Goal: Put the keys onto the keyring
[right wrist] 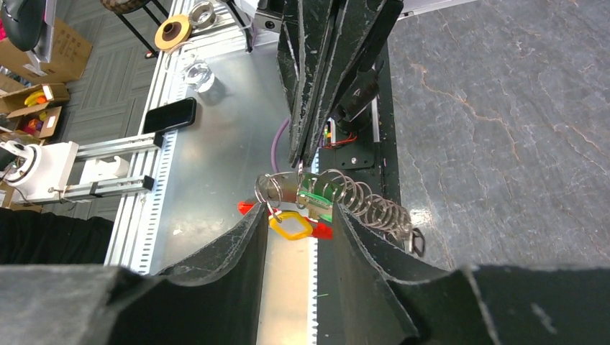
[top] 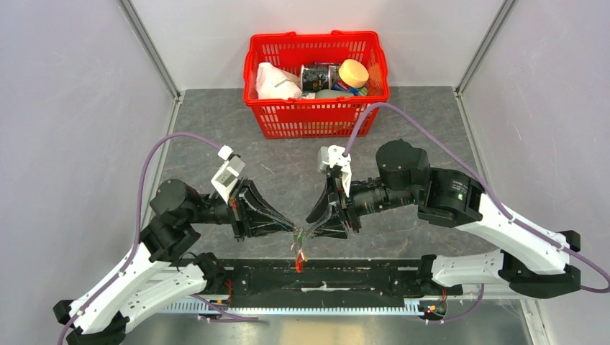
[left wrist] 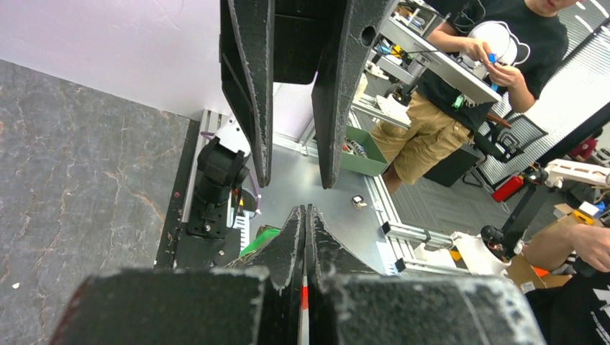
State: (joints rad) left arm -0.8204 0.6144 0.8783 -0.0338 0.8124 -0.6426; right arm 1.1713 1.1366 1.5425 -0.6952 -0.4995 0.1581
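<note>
My left gripper is shut on the keyring bunch and holds it above the table's near edge. In the left wrist view a thin red and white strip shows between its closed fingers. In the right wrist view the bunch hangs from the left gripper's tips: a thin metal ring, a green-headed key, a yellow tag, the red loop and a wire coil. My right gripper is open, with a finger on each side of the bunch, just short of it. From above, the bunch dangles between both grippers.
A red mesh basket with a bag, cans and a jar stands at the back centre. The black base rail runs along the near edge under the bunch. Grey walls close in the table on the left and right.
</note>
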